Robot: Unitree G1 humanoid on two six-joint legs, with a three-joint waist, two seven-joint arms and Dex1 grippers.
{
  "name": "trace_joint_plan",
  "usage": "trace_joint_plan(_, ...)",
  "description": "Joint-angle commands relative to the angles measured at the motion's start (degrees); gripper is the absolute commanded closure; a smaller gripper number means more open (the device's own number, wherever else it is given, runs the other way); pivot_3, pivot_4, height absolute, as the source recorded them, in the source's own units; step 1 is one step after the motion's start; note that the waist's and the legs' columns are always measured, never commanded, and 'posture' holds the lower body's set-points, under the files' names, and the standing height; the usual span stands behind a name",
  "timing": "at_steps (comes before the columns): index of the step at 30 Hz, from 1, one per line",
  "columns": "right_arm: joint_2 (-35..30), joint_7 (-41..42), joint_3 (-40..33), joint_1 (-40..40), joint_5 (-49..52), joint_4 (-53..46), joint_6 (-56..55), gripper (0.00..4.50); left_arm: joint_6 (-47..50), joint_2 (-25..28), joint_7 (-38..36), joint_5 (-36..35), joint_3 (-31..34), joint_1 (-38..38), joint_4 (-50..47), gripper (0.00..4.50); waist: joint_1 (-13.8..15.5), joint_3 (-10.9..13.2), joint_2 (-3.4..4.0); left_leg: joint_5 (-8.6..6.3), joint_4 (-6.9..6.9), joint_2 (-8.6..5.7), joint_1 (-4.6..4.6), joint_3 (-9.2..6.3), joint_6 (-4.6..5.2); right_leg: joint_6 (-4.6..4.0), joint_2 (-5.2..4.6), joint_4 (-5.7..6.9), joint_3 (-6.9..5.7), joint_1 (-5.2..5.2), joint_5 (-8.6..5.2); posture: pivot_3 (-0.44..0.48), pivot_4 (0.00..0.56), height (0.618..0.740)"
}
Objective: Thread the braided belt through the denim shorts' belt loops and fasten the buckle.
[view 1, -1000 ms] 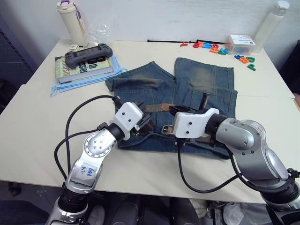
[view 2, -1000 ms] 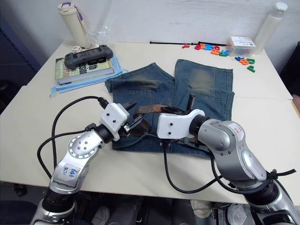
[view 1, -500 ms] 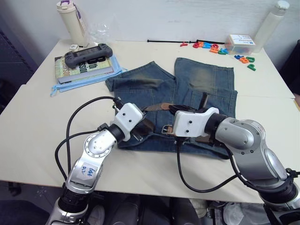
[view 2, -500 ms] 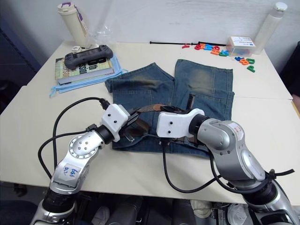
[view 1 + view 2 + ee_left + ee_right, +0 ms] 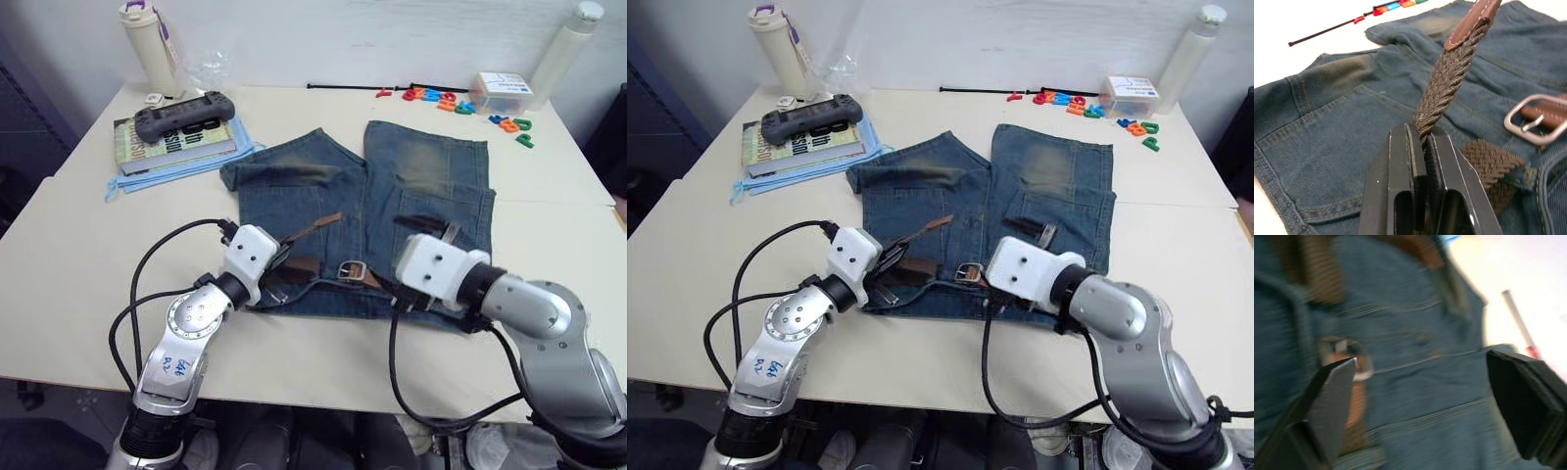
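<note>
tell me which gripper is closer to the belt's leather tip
Left. The left gripper is clamped on the braided belt just below its leather tip; the right gripper hangs open beyond the buckle.

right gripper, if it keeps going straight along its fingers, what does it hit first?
Most likely the denim shorts: the open right gripper points at blue cloth just past its fingertips, with the buckle off toward one finger. Depth is hard to judge here, so take that as probable.

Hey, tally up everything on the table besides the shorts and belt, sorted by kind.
Bottles: 2
Game controller: 1
Book: 1
Plastic letter box: 1
Black rod: 1
Blue cloth or mask: 1
Clear plastic bag: 1
Scattered magnetic letters: too small to count
Total: at least 8, plus letters
</note>
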Motion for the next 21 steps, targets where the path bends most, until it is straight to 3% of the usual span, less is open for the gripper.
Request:
trace_joint_plan(1,-0.7,-3.0,4.0,5.1,-2.3,-3.2,-1.9,0.05,-0.8,-0.1,-0.3,-1.1,1.0,0.7,-1.1,4.5,0.1,0.0,-0.03,0.0,-0.01,0.0,0.07,-0.02,0.0,0.0,-0.01,0.0,-0.02,0.07,0.0,0.0,0.15,0.655)
trace_joint_plan(8,-1.4,-8.6,7.8,9.6,-7.6,1.8,-4.9,0.05,-0.3,0.1,-0.4,-1.6,1.4,0.6,-1.3,4.5,0.2,0.0,-0.03,-0.01,0.0,0.01,0.08,0.0,-0.01,0.0,0.0,0.0,0.0,0.08,0.0,0.0,0.15,0.655)
trace_joint_plan(21,2.4,-11.8,12.1,8.1,-13.1,7.5,-4.5,0.05,-0.4,0.5,-0.4,-1.7,1.0,0.6,-1.6,4.5,0.1,0.0,-0.04,-0.01,0.0,0.02,0.1,0.0,-0.02,0.0,0.05,0.01,0.01,0.08,0.0,0.0,0.15,0.655)
